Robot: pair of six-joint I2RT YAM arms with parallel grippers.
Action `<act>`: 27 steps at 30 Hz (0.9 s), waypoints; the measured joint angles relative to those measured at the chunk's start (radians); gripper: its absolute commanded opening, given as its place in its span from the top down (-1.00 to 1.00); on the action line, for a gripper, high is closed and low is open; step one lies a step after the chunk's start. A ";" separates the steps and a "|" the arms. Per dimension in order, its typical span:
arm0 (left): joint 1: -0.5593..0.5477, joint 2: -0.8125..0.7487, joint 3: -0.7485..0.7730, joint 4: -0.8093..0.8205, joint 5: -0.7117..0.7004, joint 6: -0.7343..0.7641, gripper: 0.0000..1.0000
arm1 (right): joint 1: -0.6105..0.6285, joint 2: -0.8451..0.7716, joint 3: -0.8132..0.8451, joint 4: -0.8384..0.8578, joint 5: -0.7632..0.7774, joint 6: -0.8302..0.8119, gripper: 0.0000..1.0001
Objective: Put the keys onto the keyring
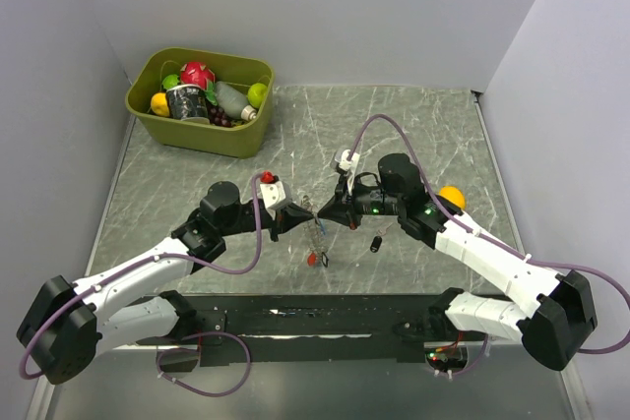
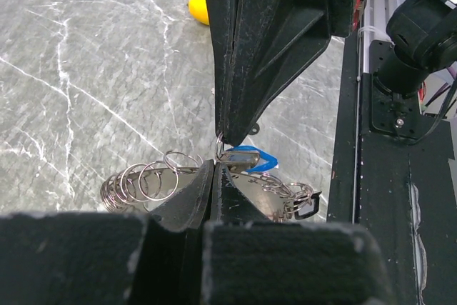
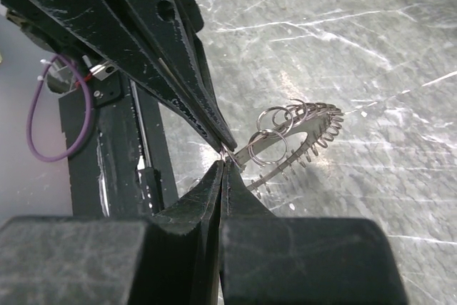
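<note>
The keyring is a metal loop strung with several split rings, also shown in the right wrist view. My left gripper is shut on its middle. My right gripper is shut tip to tip against it, pinching a small ring at that same spot. A blue-headed key lies right at the meeting tips; I cannot tell which jaws hold it. A red-headed key hangs low on the keyring. A black key lies on the table under the right arm.
A green bin of toy fruit and a can stands at the back left. A yellow ball sits beside the right arm. A black rail runs along the near edge between the bases.
</note>
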 measured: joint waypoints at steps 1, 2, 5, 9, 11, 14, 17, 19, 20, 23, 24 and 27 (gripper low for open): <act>0.000 -0.001 0.000 0.000 -0.003 0.000 0.98 | 0.000 0.000 0.000 0.000 0.004 0.000 1.00; 0.000 -0.003 -0.002 0.001 -0.006 0.000 0.98 | 0.002 0.000 0.000 0.000 0.008 0.000 1.00; 0.000 -0.011 -0.003 0.000 -0.010 0.000 0.98 | 0.003 -0.002 0.000 0.000 0.021 0.000 1.00; -0.001 -0.022 -0.004 0.005 -0.010 0.000 0.98 | 0.004 -0.018 -0.004 0.000 0.037 0.000 1.00; -0.001 -0.027 -0.004 0.008 -0.010 0.000 0.98 | 0.004 -0.028 -0.006 0.000 0.045 0.000 1.00; -0.002 -0.035 -0.013 0.026 -0.010 0.000 0.98 | 0.004 -0.040 -0.011 0.002 0.053 0.000 1.00; -0.003 -0.040 -0.019 0.030 -0.010 0.000 0.98 | 0.004 -0.041 -0.017 0.003 0.055 0.000 1.00; -0.003 -0.040 -0.019 0.032 -0.010 0.000 0.98 | 0.004 -0.041 -0.021 0.002 0.056 0.000 1.00; -0.003 -0.042 -0.020 0.034 -0.010 0.000 0.98 | 0.004 -0.041 -0.022 0.001 0.056 0.000 1.00; -0.003 -0.053 -0.025 0.046 -0.010 0.000 0.98 | 0.004 -0.041 -0.022 -0.002 0.057 0.000 1.00; -0.003 -0.058 -0.026 0.046 -0.010 0.000 0.98 | 0.004 -0.041 -0.022 -0.002 0.057 0.000 1.00; -0.003 -0.071 -0.035 0.053 -0.010 0.000 0.98 | 0.004 -0.041 -0.022 -0.001 0.056 0.000 1.00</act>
